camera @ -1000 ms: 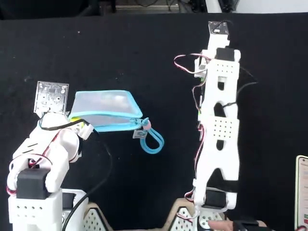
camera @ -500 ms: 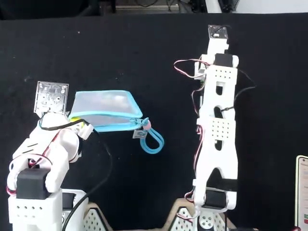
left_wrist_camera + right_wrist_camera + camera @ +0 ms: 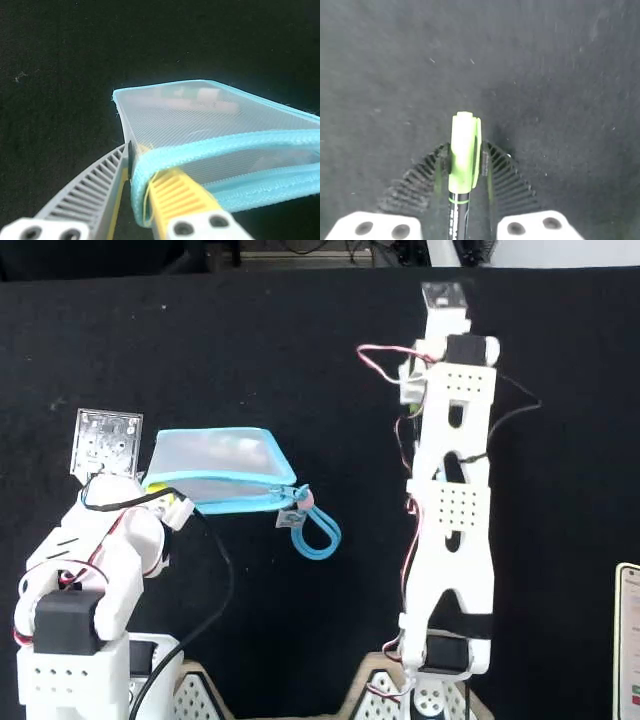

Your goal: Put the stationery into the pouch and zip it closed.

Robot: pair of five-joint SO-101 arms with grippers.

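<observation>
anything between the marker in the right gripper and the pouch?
Nothing visible. Bare black table lies between the green marker, held in the right gripper, and the pouch, whose corner the left gripper clamps.

1. The green marker (image 3: 464, 160) in my right pincer (image 3: 465, 150) carries white print on its barrel, too small for me to read.
2. The card (image 3: 629, 640) near my right arm's base bears marks I cannot make out.

- Translucent pouch (image 3: 215, 465), light-blue trim, held above the black table (image 3: 250, 360), white items inside, blue loop (image 3: 318, 533) at its zipper.
- Green-capped marker (image 3: 464, 142), clamped in the right gripper (image 3: 465, 146).
</observation>
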